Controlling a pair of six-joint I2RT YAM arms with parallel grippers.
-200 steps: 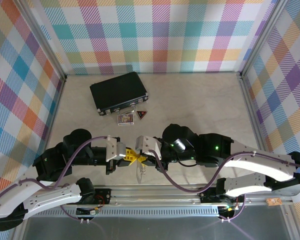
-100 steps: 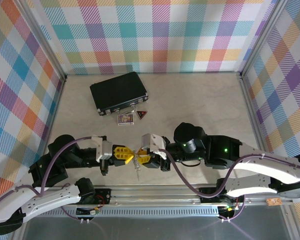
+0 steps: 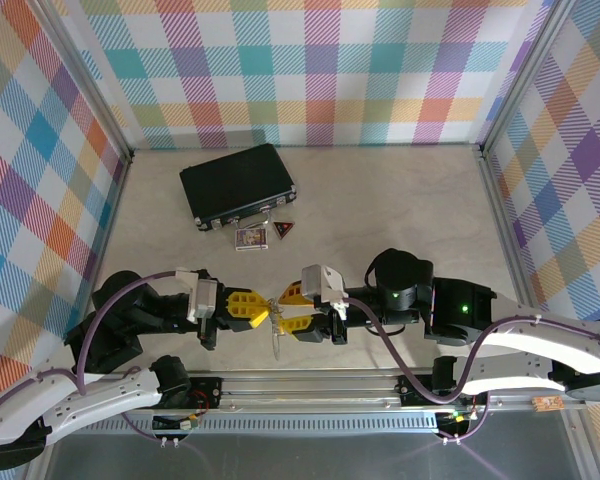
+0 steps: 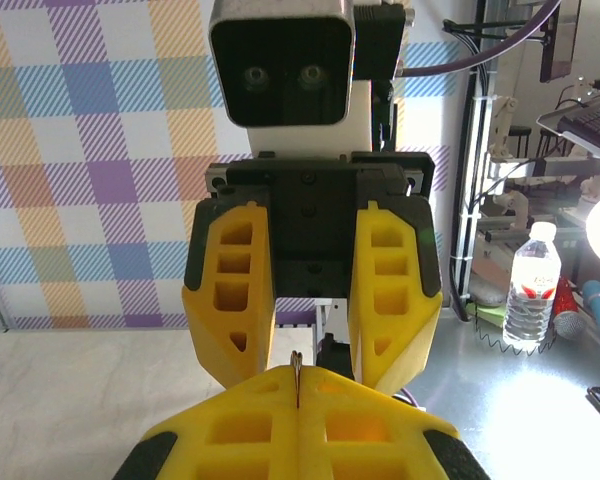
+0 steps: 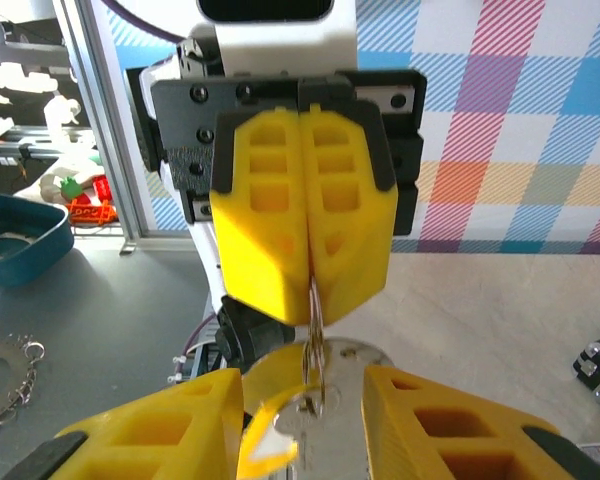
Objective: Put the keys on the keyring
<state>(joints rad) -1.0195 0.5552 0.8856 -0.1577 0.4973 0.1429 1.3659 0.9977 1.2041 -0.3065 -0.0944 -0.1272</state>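
- Top external view, nearest the arm bases: the left tool (image 3: 258,312) and right tool (image 3: 285,310) face each other tip to tip above the near part of the pale beige table (image 3: 410,210).
- Left tool: its yellow fingers are pressed together on the top edge of the flat grey metal keyring (image 5: 314,320). In the right wrist view, the keyring hangs edge-on below them.
- Left wrist view: a thin sliver of metal shows in the seam between those shut fingers.
- Right tool: its yellow fingers stand apart on either side of the hanging keyring, gripping nothing, with a gap on each side.
- Silver key: it lies at the lower end of the keyring, between the right tool's spread fingers. I cannot tell whether the loop passes through it.
- Farther back, well apart from the tools: a small picture card (image 3: 251,238) lies flat, with a red-and-black triangular tag (image 3: 283,229) just beside it on the right.
- Behind both: a black rectangular case (image 3: 238,183), shut and lying at a slant.
- Farthest: colourful plaid walls (image 3: 310,70) enclose the table.
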